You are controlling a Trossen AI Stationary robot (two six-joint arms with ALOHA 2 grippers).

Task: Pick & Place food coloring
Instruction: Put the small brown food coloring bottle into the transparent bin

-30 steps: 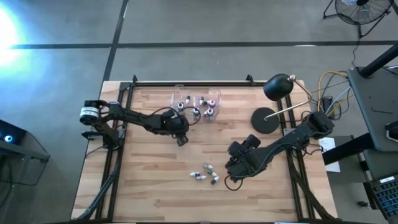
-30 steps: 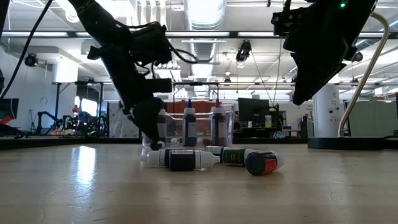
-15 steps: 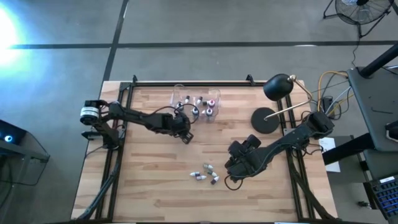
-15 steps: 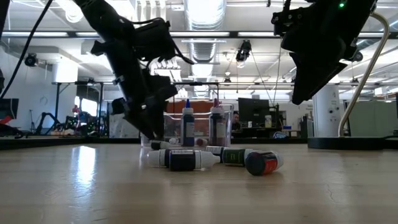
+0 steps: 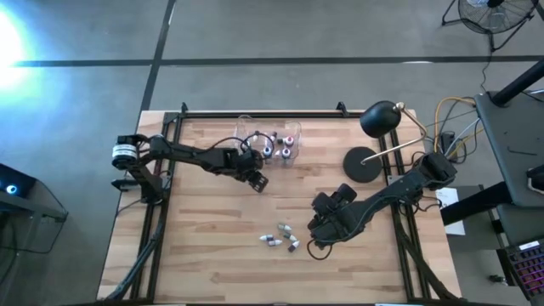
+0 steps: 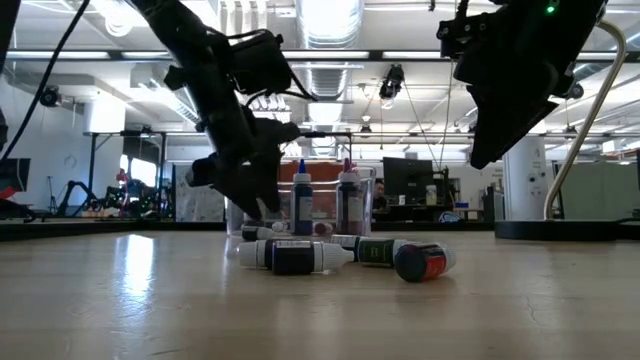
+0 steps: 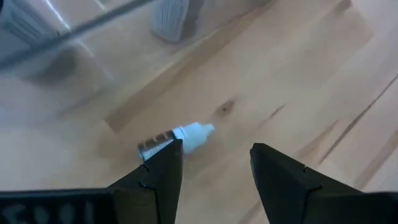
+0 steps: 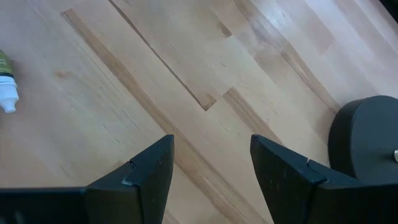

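Several tiny food coloring bottles (image 5: 280, 238) lie on their sides in the middle of the table, near the near edge (image 6: 345, 255). Others stand upright in a clear plastic box (image 5: 268, 140) near the far edge. One white-capped bottle (image 7: 189, 132) lies on the wood beside the box (image 6: 260, 232). My left gripper (image 5: 257, 179) hovers open just over it (image 7: 214, 162); one fingertip hides the bottle's rear end. My right gripper (image 5: 316, 228) hangs open above the table, right of the lying bottles (image 8: 211, 162).
A black desk lamp stands at the far right, with its round base (image 5: 364, 163) and head (image 5: 380, 119). A black frame rails the table's far and side edges (image 5: 255, 113). Bare wood lies between the box and the lying bottles.
My left gripper has risen from close to the table and drifted toward the far edge and the clear box, tipping as it went. The white-capped bottle stays lying on the wood beneath it. My right arm has kept still.
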